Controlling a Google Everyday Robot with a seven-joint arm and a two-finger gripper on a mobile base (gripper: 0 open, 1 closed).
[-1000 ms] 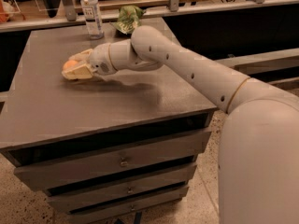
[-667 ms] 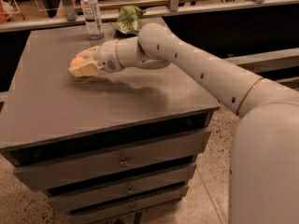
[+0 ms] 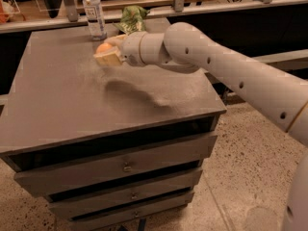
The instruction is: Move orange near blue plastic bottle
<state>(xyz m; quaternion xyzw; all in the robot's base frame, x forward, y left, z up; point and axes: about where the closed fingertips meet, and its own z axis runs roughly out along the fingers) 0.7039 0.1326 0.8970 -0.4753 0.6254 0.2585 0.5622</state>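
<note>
Orange (image 3: 102,47) sits gripped in the hand (image 3: 108,53), a small round fruit with a dull, even skin, its left side showing between the pale fingers (image 3: 110,59) that clamp it from the near and far sides. It is held up off the grey worktop (image 3: 57,90), judging by the dark shadow (image 3: 130,93) cast on the surface nearer and to the right of it. The arm (image 3: 216,57) reaches in from the right, so the hand points left across the far part of the worktop.

What the coming move turns on is the bottle (image 3: 94,13). It stands upright close to the far edge, its long axis straight up, and it lies farther back and a little left of the orange. The two are near but apart, with a strip of bare worktop between them. The bottle is slim and clear, with a pale cap and a white-and-blue label, and it looks easy to tip. A green snack bag (image 3: 132,17) lies just right of the bottle, beyond the wrist.

My reading is that the carry is almost done. What remains looks like a short drop onto the worktop beside the bottle, then letting go, but the hand should first move farther back and to the right
</note>
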